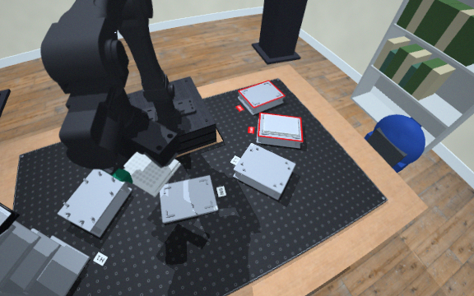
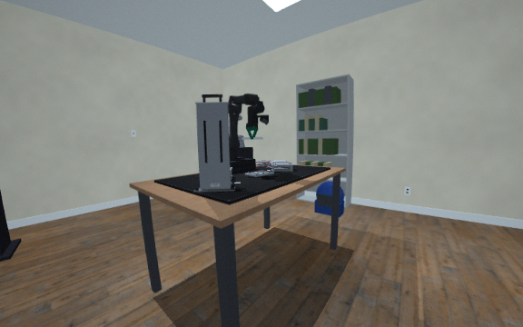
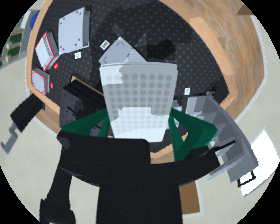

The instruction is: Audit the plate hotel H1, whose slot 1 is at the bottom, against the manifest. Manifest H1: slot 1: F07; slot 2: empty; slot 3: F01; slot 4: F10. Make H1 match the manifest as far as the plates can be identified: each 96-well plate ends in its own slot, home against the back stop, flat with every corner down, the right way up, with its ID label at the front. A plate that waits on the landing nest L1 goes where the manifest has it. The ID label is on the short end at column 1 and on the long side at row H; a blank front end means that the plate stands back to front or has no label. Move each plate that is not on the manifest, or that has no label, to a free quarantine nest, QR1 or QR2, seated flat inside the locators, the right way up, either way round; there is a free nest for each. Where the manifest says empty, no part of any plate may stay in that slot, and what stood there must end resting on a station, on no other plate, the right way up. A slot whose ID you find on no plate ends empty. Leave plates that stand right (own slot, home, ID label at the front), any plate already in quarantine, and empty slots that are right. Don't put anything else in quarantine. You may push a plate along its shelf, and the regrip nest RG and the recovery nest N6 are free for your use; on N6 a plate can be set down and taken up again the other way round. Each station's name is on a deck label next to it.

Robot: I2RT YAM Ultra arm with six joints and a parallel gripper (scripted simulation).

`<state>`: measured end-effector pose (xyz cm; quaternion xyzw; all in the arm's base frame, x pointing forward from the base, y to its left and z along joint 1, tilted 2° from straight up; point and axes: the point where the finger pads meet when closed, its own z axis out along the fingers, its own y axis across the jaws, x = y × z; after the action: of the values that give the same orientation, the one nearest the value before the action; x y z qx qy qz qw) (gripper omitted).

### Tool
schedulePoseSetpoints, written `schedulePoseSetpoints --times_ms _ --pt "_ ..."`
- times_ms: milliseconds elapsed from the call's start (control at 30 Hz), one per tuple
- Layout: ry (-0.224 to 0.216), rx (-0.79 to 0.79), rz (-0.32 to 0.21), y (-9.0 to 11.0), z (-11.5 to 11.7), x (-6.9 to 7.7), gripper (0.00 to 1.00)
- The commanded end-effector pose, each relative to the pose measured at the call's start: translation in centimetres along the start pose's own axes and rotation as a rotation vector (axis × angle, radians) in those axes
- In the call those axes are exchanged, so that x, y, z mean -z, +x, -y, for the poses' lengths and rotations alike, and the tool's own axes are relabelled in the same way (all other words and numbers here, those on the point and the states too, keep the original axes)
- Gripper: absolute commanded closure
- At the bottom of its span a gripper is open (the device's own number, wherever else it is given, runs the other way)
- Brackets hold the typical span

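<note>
My gripper (image 1: 148,173) holds a white 96-well plate (image 1: 151,176) by its long sides, wells up, in the air above the mat between two grey nests. In the wrist view the plate (image 3: 138,96) sits between the green fingers of the gripper (image 3: 139,125); I can read no label on it. In the far view the gripper (image 2: 251,133) hangs high beside the hotel H1 (image 2: 213,145). The hotel (image 1: 15,251) is at the lower left edge next to its deck label (image 1: 100,258); its slots are hidden from here.
A raised grey nest (image 1: 95,201) lies left of the plate, a flat nest (image 1: 188,199) under it to the right, and another raised nest (image 1: 265,169) further right. Two red-rimmed quarantine nests stand behind: the far one (image 1: 261,95) looks bare, the near one (image 1: 280,129) carries a white plate. The arm's base block (image 1: 183,115) is close behind.
</note>
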<state>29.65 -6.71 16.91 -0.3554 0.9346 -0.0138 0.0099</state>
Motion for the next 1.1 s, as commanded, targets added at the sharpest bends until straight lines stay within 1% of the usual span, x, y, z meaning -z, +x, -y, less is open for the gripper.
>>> schedulePoseSetpoints --times_ms 0,300,433,500,1000,1067 --pt "0.017 0.054 0.013 -0.1 0.1 0.5 0.14" --pt "0.018 0.202 0.012 -0.1 0.1 0.5 0.14" --pt "0.018 0.295 0.011 -0.9 -1.0 0.5 0.14" --pt "0.018 0.295 0.011 -0.9 -1.0 0.5 0.14" --pt "0.019 0.645 0.010 -3.8 -5.0 0.5 0.14" --pt "0.019 0.645 0.010 -3.8 -5.0 0.5 0.14"
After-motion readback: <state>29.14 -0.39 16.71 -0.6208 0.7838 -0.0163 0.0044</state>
